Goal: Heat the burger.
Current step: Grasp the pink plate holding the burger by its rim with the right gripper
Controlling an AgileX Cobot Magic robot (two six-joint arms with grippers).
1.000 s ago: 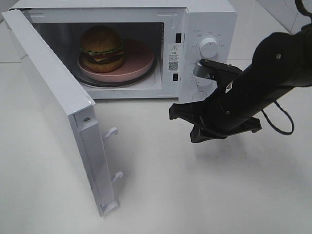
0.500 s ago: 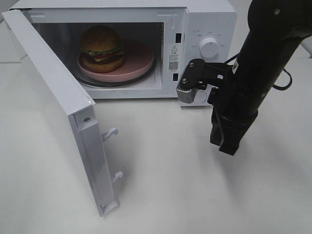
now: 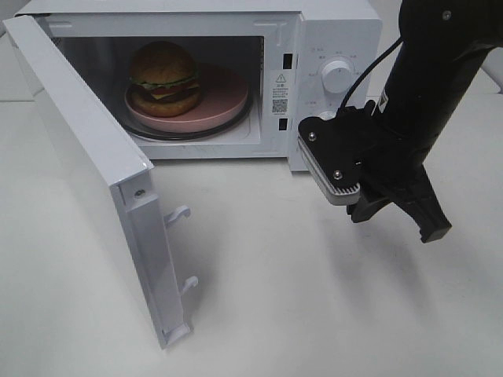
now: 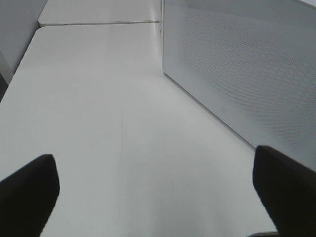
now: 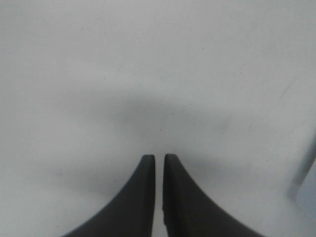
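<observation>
The burger (image 3: 163, 75), with a glossy brown bun, lettuce and a dark patty, sits on a pink plate (image 3: 224, 102) inside the white microwave (image 3: 338, 31). Its door (image 3: 86, 157) hangs wide open to the left. My right gripper (image 3: 431, 228) hovers over the table in front of the control panel, pointing down to the right. In the right wrist view its gripper (image 5: 159, 159) shows its fingers almost touching, only a thin slit between them, with nothing held. My left gripper (image 4: 158, 170) stands open over bare table beside the microwave's perforated wall (image 4: 237, 64).
The upper control knob (image 3: 338, 76) shows above my right arm, whose wrist camera block (image 3: 334, 161) covers the lower panel. The door's latch hooks (image 3: 181, 212) stick out toward the table. White tabletop (image 3: 275, 314) spreads in front.
My right arm has swung round in front of the control panel. Its gripper went from pointing left, then straight down, to down and right. Burger, plate and door have not moved.
</observation>
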